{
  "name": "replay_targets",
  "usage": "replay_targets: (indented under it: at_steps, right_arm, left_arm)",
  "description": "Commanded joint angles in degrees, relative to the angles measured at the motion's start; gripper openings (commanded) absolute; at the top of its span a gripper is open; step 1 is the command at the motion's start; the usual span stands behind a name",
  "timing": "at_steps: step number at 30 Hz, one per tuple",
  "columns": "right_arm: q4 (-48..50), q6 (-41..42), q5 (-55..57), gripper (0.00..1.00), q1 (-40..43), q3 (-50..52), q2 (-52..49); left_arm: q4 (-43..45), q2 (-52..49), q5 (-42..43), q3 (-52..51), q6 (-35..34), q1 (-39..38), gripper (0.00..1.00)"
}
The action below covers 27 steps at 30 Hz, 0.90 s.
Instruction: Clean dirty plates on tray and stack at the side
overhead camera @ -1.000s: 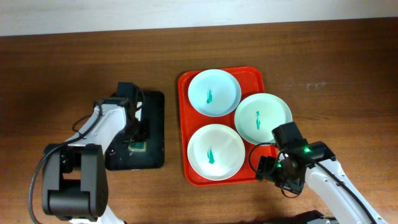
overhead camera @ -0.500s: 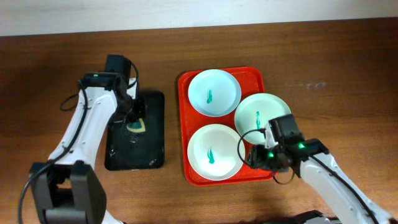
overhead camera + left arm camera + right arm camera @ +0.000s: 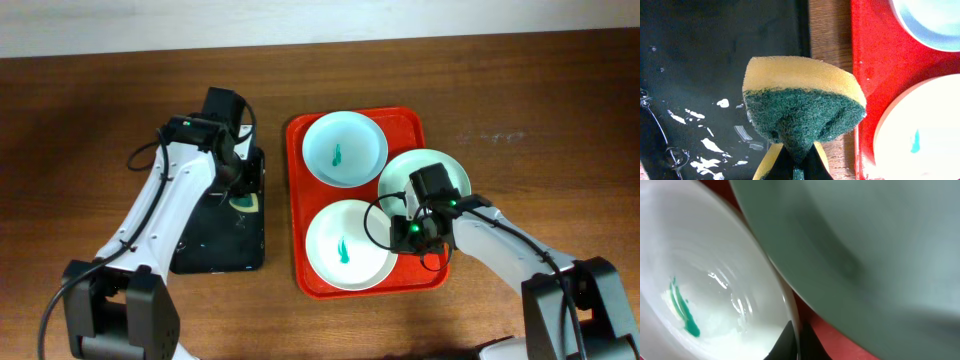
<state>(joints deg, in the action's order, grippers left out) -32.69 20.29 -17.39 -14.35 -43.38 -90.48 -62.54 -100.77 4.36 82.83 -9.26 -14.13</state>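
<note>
The red tray [image 3: 295, 200] holds three dirty plates, each with a teal smear: pale blue [image 3: 345, 148] at the back, mint green [image 3: 432, 172] on the right, white [image 3: 345, 248] at the front. My right gripper [image 3: 398, 236] is shut on the white plate's right rim, one finger inside the plate and one outside. The right wrist view shows that rim [image 3: 792, 315] pinched in the right gripper [image 3: 796, 342], with the mint plate [image 3: 865, 255] overhanging. My left gripper [image 3: 797, 162] is shut on a yellow-and-green sponge [image 3: 800, 100], held over the black tray's right edge [image 3: 243, 200].
The wet black tray [image 3: 215, 245] lies left of the red tray, with a strip of bare wood [image 3: 827, 45] between them. The left wrist view shows the red tray's rim [image 3: 862, 75], the white plate [image 3: 920, 135] and the pale blue plate [image 3: 935, 20].
My left gripper lifted the sponge off the black tray and carried it right. My right gripper moved left from the tray's front right corner and shut on the white plate's rim.
</note>
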Motion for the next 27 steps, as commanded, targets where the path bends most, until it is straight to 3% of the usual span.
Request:
replay_targets:
  at_steps: [1, 5, 9, 17, 20, 25, 27]
  right_arm:
    - [-2.7, 6.9, 4.7, 0.04, -0.2, -1.9, -0.7]
    - [-3.4, 10.5, 4.1, 0.04, -0.2, -1.9, -0.7]
    - [-4.0, 10.4, 4.2, 0.04, -0.2, -1.9, -0.7]
    - [-4.0, 10.4, 4.1, 0.04, -0.2, -1.9, -0.7]
    - [-4.1, 10.4, 4.1, 0.04, -0.2, -1.9, -0.7]
    - [-4.4, 10.4, 4.1, 0.04, -0.2, -1.9, -0.7]
    - [-4.4, 10.4, 4.1, 0.04, -0.2, -1.9, -0.7]
  left_arm:
    - [0.8, 0.8, 1.9, 0.5, -0.3, -1.8, 0.00]
    - [0.6, 0.8, 2.6, 0.5, -3.0, -2.5, 0.00]
    - [0.6, 0.8, -4.9, 0.5, -6.4, -1.8, 0.00]
    - [1.2, 0.6, -10.8, -0.3, -6.6, -1.7, 0.00]
    - [1.3, 0.4, -5.4, -0.8, -6.6, -1.7, 0.00]
    - [2.8, 0.5, 15.9, -0.9, -6.6, -3.0, 0.00]
    - [4.0, 0.5, 18.8, -1.4, -6.6, -5.7, 0.00]
